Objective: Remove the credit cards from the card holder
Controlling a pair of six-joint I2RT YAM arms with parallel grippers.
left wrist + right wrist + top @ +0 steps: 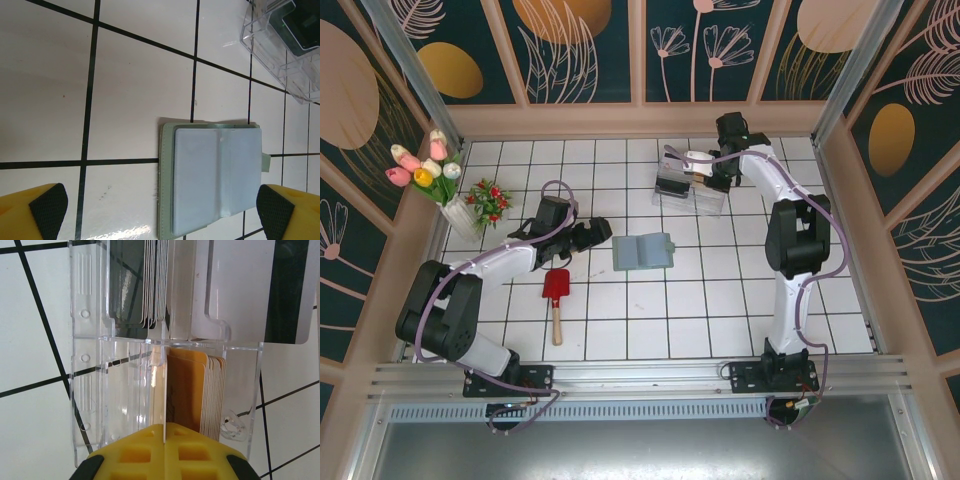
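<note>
Left gripper (600, 238) (161, 207): jaws are standing wide apart and holding nothing. In its wrist view the black pads (47, 206) are sitting at the two bottom corners, off the tiles. The wallet (642, 252) (215, 180) is lying open and flat on the white tiled table (620, 330). Its blue-grey inside is facing up, just ahead of the pads and toward the right one.

Right gripper (703, 180) (164, 432): yellow fingers (135, 452) are pressing together over the clear box (688, 192) (90, 365). A thin pale edge is running up from the seam between them. Cannot tell whether this is a gripped card or a wall of the box.

Gold cards (192, 390) are standing on edge in the box's nearer compartment. Dark cards (127, 285) are standing in the farther one. A white card (240, 285) with a black stripe is showing at the far right end of the box.

The box is resting at the back of the table, well apart from the wallet. A red scoop (556, 292) is lying near the left arm. A vase of tulips (435, 180) and a small red flower bunch (490, 200) are standing at the left edge.
</note>
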